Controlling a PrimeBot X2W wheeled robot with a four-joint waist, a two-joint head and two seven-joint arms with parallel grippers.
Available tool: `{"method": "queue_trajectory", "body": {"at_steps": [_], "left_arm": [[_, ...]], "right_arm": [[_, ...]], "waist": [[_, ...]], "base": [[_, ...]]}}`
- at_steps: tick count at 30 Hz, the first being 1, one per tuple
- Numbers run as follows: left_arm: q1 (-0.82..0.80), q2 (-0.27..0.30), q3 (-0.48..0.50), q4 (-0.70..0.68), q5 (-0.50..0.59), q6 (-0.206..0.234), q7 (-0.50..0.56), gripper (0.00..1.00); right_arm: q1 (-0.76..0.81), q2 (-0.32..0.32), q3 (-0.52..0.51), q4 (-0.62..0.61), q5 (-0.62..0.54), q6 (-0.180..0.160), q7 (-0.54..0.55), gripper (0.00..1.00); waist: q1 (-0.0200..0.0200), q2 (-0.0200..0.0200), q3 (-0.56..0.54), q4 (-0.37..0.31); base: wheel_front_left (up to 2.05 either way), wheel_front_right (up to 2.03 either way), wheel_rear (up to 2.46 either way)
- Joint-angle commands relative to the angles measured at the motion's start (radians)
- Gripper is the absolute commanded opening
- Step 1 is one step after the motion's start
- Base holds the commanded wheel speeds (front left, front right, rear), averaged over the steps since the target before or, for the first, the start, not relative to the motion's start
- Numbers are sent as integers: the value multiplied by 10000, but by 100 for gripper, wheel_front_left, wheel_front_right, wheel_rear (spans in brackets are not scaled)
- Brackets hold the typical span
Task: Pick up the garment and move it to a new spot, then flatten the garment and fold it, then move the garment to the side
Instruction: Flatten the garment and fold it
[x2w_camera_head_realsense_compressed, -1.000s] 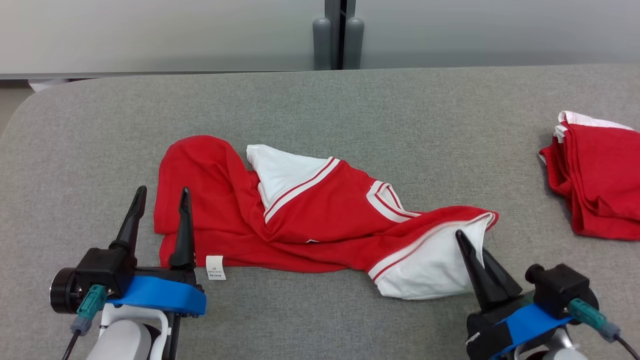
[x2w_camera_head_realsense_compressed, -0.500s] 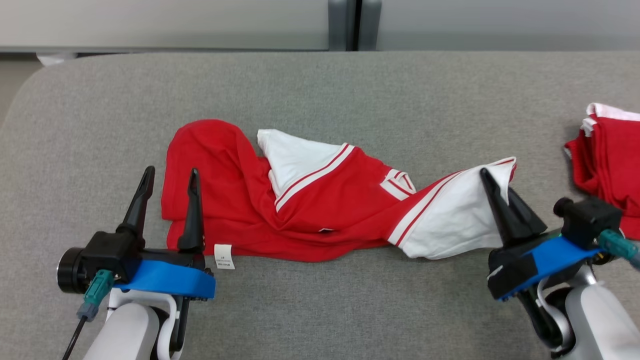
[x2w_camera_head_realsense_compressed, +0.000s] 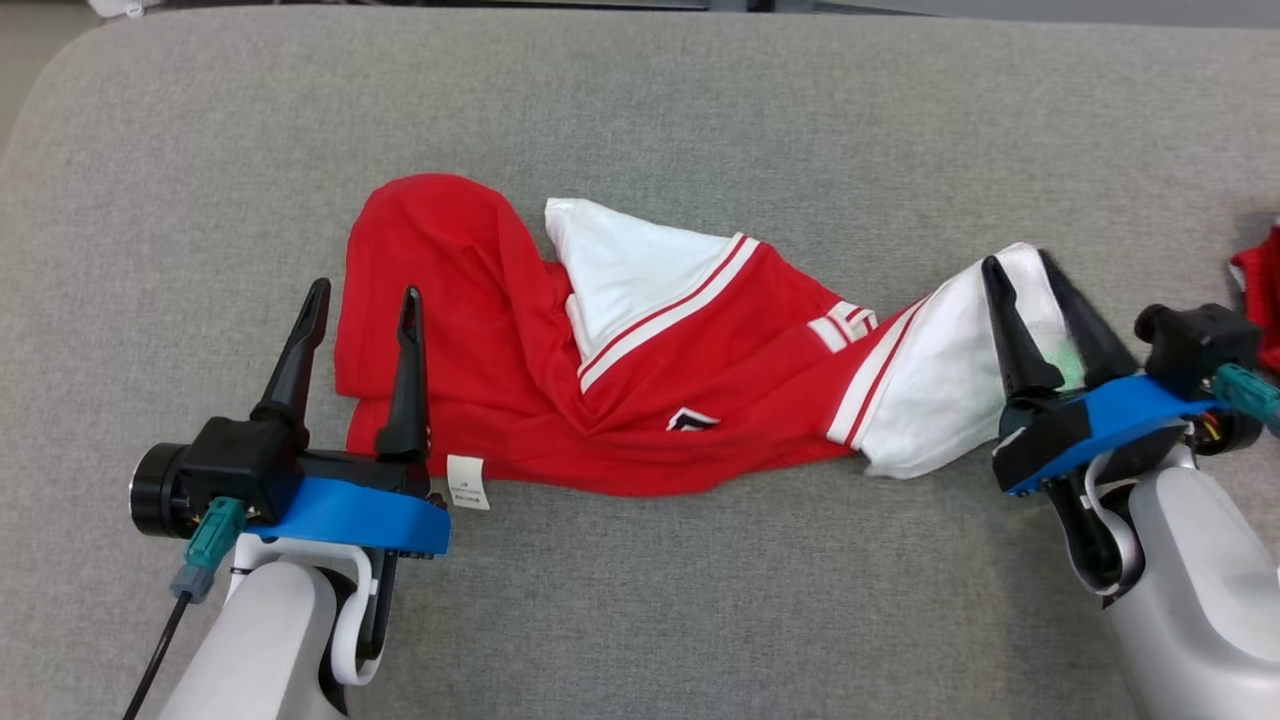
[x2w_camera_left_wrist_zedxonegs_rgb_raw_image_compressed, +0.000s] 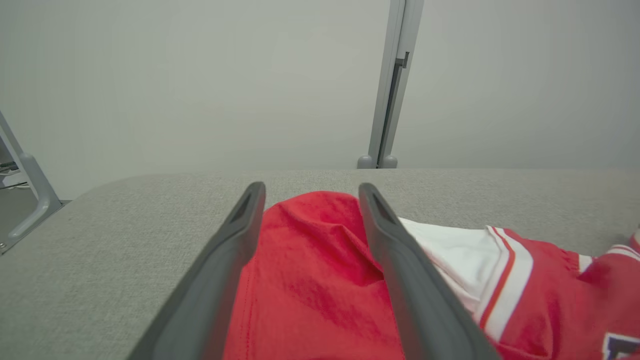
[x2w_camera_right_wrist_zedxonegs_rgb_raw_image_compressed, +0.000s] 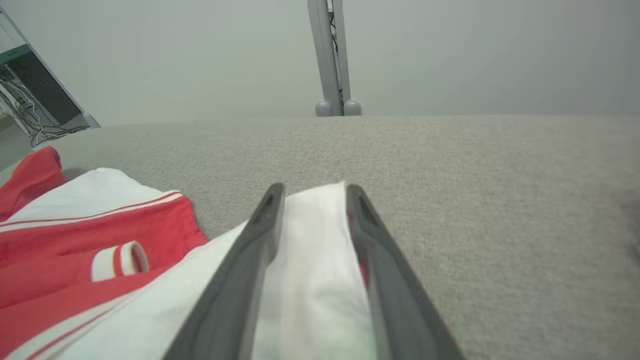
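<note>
One wide grey felt-covered tabletop (x2w_camera_head_realsense_compressed: 640, 100) spans the head view, and on it, roughly at its middle, lies the garment (x2w_camera_head_realsense_compressed: 500, 330), a red jersey with white sleeves and striped trim, bunched and twisted along its length rather than flat. Its white sleeve (x2w_camera_head_realsense_compressed: 940, 380) trails toward the robot's right. The left end effector (x2w_camera_head_realsense_compressed: 365, 300) hovers above the red left edge with its fingers spread wide, red cloth showing between them and nothing pinched. The right end effector (x2w_camera_head_realsense_compressed: 1018, 260) has its fingers parted too, the white sleeve lying loose in the gap between them, not clamped. A sliver of another red cloth (x2w_camera_head_realsense_compressed: 1262, 300) shows at the far right edge, and a small white care label (x2w_camera_head_realsense_compressed: 467, 482) pokes out of the near hem. Flattening looks like the step in hand: it would go best if each side pinched a single outer edge and drew apart low and evenly, so the middle twist unwinds without dragging the whole jersey.
</note>
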Motion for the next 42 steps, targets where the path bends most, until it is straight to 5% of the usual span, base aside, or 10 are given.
{"method": "queue_trajectory", "body": {"at_steps": [1, 10, 23, 42], "left_arm": [[23, 10, 67, 41, 81, -7, -46, 100], [812, 168, 339, 188, 55, 104, -49, 100], [2205, 575, 425, -131, -198, 350, 302, 100], [2101, 795, 541, -81, -710, 429, 1286, 100]], "right_arm": [[71, -145, -26, -5, -33, 1, -266, 100], [1746, -396, -1086, -1451, -762, 1, -938, 100], [4881, 1045, -1638, -4880, -1693, 1, 262, 100], [5104, 1285, -1518, -5656, -1572, 1, 897, 100]], "waist": [[-2, -2, -161, -155], [-2, -2, -1117, -872], [-2, -2, -2313, -1307], [-2, -2, -1977, -1288]], "base": [[0, 0, 0], [0, 0, 0], [0, 0, 0], [0, 0, 0]]}}
